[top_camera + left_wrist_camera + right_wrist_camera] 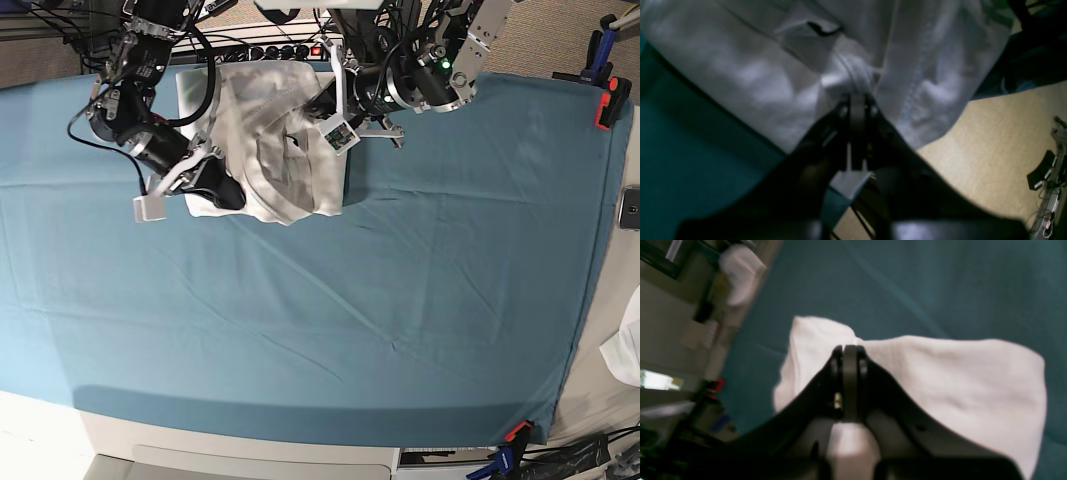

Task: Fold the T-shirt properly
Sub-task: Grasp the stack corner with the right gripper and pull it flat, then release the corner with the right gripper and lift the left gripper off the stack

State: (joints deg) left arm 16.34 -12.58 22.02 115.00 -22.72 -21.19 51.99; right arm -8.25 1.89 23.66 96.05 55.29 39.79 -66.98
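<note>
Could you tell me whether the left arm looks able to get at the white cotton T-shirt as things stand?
Probably yes: the left end effector is already at the crumpled white cotton T-shirt, shut on a fold of it. Nothing lies between them on the teal-blue cloth.

Matt white cotton T-shirt (270,140)

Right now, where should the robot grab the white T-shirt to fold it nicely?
Probably the T-shirt is best pinched at its edges, one from each side, as the left gripper is shut on a seamed edge and the right gripper on another. It's bunched, so edges help spread it.
</note>
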